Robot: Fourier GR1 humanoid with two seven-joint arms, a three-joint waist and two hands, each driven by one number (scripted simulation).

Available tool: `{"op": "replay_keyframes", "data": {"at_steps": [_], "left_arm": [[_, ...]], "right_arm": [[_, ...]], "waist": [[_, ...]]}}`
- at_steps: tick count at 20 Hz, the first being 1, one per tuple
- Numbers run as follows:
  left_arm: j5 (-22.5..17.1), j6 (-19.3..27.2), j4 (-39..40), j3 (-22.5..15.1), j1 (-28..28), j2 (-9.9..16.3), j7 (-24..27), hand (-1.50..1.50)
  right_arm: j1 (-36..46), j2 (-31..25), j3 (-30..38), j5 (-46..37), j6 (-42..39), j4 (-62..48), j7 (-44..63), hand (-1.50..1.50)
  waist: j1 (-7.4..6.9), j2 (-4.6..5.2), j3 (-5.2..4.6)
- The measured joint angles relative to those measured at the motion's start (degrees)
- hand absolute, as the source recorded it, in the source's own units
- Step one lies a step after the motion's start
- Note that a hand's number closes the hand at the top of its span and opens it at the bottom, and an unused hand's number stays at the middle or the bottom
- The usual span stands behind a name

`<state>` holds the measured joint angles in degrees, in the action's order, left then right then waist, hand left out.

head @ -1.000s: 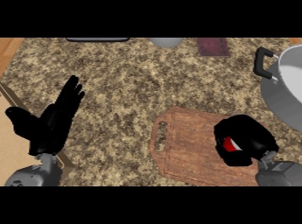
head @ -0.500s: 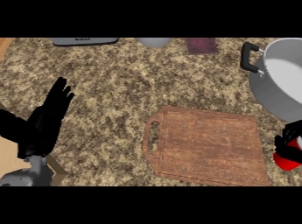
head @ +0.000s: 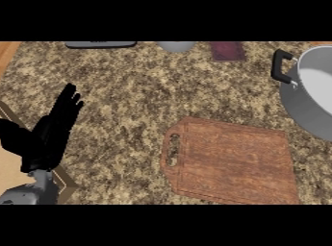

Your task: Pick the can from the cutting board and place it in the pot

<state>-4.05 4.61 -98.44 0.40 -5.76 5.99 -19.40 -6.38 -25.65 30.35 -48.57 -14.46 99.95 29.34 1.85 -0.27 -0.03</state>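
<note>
**Can and right hand out of view; pot waited at right edge**

Granite surface (head: pixel 140 86) filled the head view. Largest item on it: wooden cutting board (head: pixel 232 163), lower centre-right, handle slot toward the left, top bare w/ no can on it. Next: steel pot (head: pixel 317 96), upper right, cut by the frame edge, black handle facing left, interior open and nothing visible inside so far as it showed. Pot sat up and to the right of the board, near but apart from it.

Key relation: can wasn't visible anywhere, and neither was the right hand, so direction from hand to can and the can's axis couldn't be told. Judgement: right side is nearer the pot, so the drop prob. falls to that arm; pot rim and handle are the things to clear.

Left hand (head: pixel 47 139) rested at lower left, fingers straight and together, thumb out, holding nothing, well apart from board.

Smaller stuff along the far edge: dark flat object (head: pixel 101 44), grey bowl-like item (head: pixel 175 46), maroon block (head: pixel 227 50); all well off the board-to-pot path.
</note>
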Motion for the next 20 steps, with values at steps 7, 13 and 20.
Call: {"op": "replay_keyframes", "data": {"at_steps": [7, 13, 20], "left_arm": [[0.33, 0.04, 0.59, -0.15, -1.55, -0.13, -0.84, 0.0], [0.8, -0.4, 1.17, -1.21, -1.54, -0.79, -0.32, 0.0], [1.15, -0.64, 0.86, -1.62, -0.9, -1.44, 0.26, 0.0]], "right_arm": [[1.09, -5.69, 8.07, 5.83, -4.21, 13.01, 0.33, 1.5], [8.96, -9.83, 9.09, 9.82, -6.55, 18.5, 2.41, 1.5], [21.95, -14.16, 3.68, 10.09, -6.87, 10.76, 7.89, 1.5]], "waist": [[-0.65, 0.03, -0.03], [-1.63, 0.15, -0.03], [-2.34, 0.31, -0.02]]}}
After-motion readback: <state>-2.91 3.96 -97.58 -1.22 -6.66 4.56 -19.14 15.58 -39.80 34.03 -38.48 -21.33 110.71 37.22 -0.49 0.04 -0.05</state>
